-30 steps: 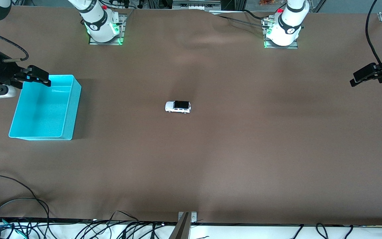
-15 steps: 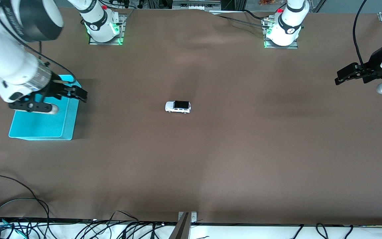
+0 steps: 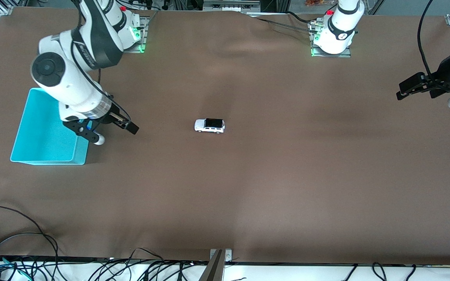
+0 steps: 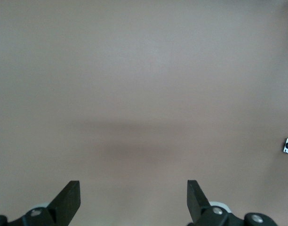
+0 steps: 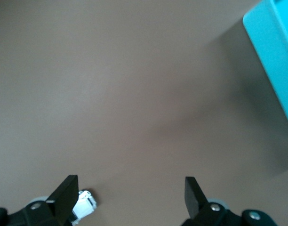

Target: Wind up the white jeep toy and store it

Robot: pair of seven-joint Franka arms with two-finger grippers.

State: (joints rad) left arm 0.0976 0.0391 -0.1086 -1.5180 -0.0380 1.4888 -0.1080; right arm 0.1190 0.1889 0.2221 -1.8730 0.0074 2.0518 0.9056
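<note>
**Jeep alone at mid-table, both grippers empty**

The jeep [image 3: 209, 125] sits on its wheels on the brown table [image 3: 272, 175], untouched. At its nine o'clock, the right gripper [image 3: 125, 125] hangs over the cloth between jeep and cyan bin [image 3: 39, 138], fingers spread, nothing between them. Out at three o'clock, the left gripper [image 3: 410, 88] hovers over the table's edge, fingers likewise spread wide and empty.

Matt brown cloth table cover [image 3: 287, 164]; glossy cyan plastic bin [image 3: 33, 136].
</note>
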